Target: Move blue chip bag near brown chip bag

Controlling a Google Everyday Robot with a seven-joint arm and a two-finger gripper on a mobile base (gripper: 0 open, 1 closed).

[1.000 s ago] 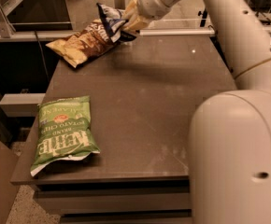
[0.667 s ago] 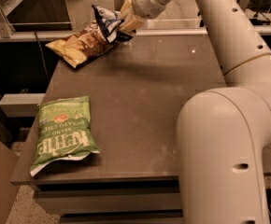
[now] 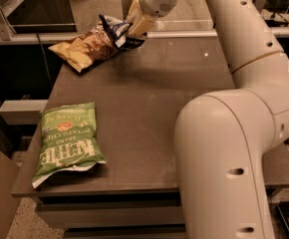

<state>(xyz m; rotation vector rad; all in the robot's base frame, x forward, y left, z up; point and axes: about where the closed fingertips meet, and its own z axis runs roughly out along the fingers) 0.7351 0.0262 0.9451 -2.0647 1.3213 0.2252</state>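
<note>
Far left, claw letting go of blue chip bag right by brown chip bag; next up, probably pull away.

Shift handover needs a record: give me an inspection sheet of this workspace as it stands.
Surface: dark brown table, flat, no spills visible.
Job's things: blue chip bag being let go at the far edge, touching the brown chip bag, which lies at the far left corner.
Clutter: green chip bag lying flat near the front left edge.
Grippers: tool at the table's far edge, opening at the blue chip bag's right side.
Cables: a thin one hangs by the table's far left corner.
Surroundings: white robot arm fills the right foreground; metal rail runs behind the table; speckled floor below.
</note>
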